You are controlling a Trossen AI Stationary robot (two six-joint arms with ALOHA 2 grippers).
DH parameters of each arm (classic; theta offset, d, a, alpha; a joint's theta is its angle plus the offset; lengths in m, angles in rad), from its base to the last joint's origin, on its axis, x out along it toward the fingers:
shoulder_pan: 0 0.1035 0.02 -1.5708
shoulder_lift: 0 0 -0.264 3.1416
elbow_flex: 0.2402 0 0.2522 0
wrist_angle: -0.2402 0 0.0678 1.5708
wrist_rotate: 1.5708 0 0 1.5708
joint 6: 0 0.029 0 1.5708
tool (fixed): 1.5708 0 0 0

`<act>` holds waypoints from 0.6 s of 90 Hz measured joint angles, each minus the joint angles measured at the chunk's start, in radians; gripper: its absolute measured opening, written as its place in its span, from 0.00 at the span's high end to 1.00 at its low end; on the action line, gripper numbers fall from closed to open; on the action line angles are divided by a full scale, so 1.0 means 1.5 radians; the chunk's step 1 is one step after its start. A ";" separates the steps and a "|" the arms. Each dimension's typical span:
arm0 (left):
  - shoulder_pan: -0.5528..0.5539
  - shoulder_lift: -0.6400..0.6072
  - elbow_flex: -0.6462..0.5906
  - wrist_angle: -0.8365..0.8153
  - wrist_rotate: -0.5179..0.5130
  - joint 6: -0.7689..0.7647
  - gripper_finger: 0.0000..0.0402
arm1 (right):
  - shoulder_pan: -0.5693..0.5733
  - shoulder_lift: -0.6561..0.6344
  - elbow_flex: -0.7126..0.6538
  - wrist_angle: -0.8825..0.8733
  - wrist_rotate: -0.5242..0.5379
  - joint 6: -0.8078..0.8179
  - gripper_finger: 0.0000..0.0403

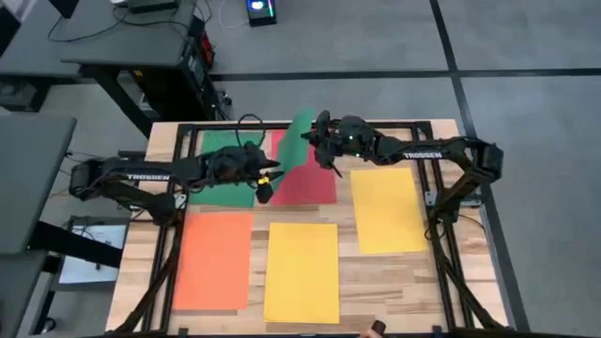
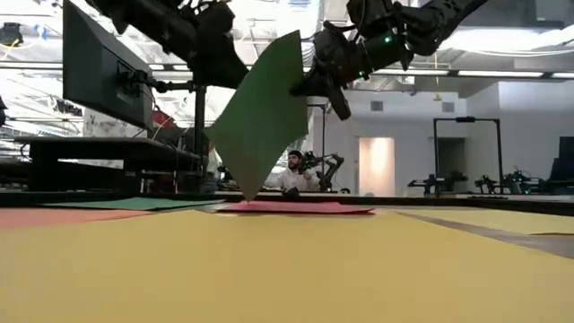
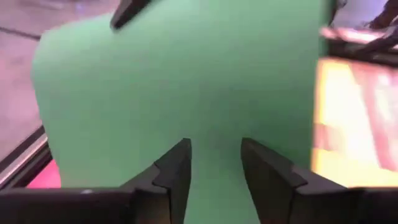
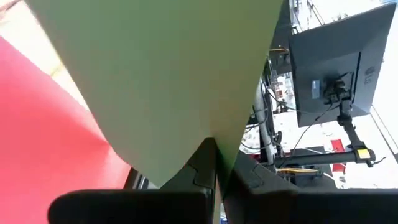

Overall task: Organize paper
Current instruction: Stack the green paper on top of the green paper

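Lifted above the wooden surface [image 1: 394,282] by the right gripper [image 1: 315,141], pinched shut on its edge: thin green paper sheet [image 2: 260,112]. Close behind, left gripper [image 1: 266,183] (fingers parted, empty). "TROSSEN" on both arms.
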 joint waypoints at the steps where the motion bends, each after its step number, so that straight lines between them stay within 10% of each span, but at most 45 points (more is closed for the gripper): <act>1: -0.001 -0.004 0.000 -0.003 0.000 0.000 0.68 | 0.000 0.000 0.000 -0.001 0.000 0.000 1.00; 26: -0.069 -0.078 0.001 -0.036 -0.017 -0.033 0.66 | 0.000 0.000 0.000 -0.010 0.000 0.001 1.00; 54: -0.178 -0.015 0.000 -0.044 -0.206 -0.092 0.66 | 0.000 0.000 0.000 -0.012 0.000 0.002 1.00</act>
